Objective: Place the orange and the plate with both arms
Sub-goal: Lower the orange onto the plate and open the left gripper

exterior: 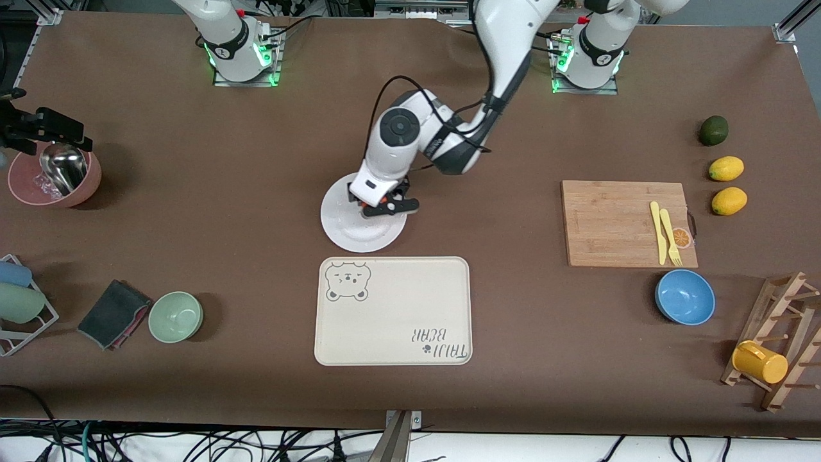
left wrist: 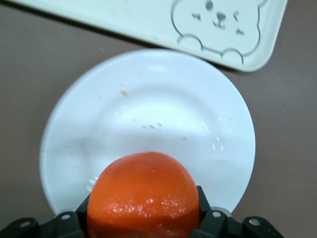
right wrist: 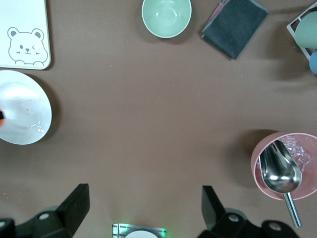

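Observation:
The white plate lies mid-table, just farther from the front camera than the bear-print tray. My left gripper is low over the plate and shut on the orange. In the left wrist view the orange sits between the black fingers, over the plate's rim on the side away from the tray. My right gripper is open and empty, high over the bare table near its own base. It shows at the left edge of the front view. Its wrist view shows the plate at the edge.
A cutting board with yellow cutlery, a blue bowl, two lemons, a lime and a mug rack stand toward the left arm's end. A pink bowl with a scoop, a green bowl and a dark cloth lie toward the right arm's end.

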